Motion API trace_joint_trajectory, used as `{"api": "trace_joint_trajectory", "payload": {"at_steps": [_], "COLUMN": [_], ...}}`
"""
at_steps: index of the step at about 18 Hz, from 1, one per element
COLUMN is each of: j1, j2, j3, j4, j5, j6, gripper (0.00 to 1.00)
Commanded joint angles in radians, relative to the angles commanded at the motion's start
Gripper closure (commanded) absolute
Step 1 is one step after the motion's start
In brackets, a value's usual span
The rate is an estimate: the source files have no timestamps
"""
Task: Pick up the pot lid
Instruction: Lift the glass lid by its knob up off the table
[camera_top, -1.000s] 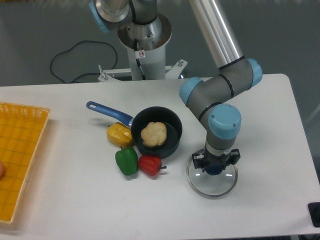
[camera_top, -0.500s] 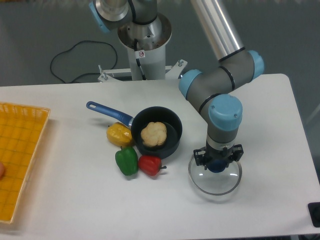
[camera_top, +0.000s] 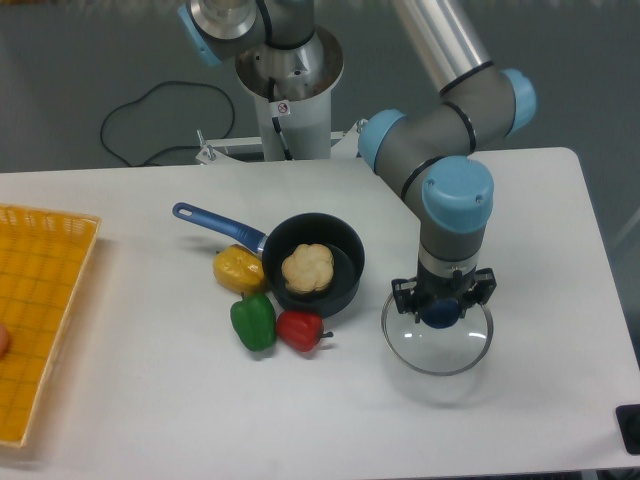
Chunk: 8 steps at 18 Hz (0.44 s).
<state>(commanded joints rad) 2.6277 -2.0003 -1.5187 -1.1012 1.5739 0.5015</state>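
Observation:
The gripper (camera_top: 443, 296) hangs from the arm right of centre, fingers down, closed around the blue knob (camera_top: 440, 314) of the pot lid. The round, transparent pot lid (camera_top: 436, 352) with its thin metallic rim hangs below the fingers, held above the white table and looking slightly tilted. The gripper body hides part of the lid's back edge and the top of the knob.
Left of the lid stands a black pan (camera_top: 345, 270) with a blue handle, holding a tan round item (camera_top: 308, 268). Beside it lie yellow (camera_top: 239, 269), green (camera_top: 254, 322) and red (camera_top: 300, 330) peppers. A yellow crate (camera_top: 50, 300) is at the far left.
The arm has risen and moved slightly right. The pot lid has come up with the gripper, its rim now higher and larger in view. The pan and peppers have stayed put.

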Motion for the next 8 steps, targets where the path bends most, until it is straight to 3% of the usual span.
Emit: {"api": "trace_joint_trajectory", "payload": {"at_steps": [3, 8], "j1": [0.011, 0.023], "j2": [0.008, 0.015], "j3": [0.02, 0.02], "j4": [-0.063, -0.072], "j5": [-0.002, -0.002], "j6": [0.046, 0.055], "gripper": [0.45, 0.45]}}
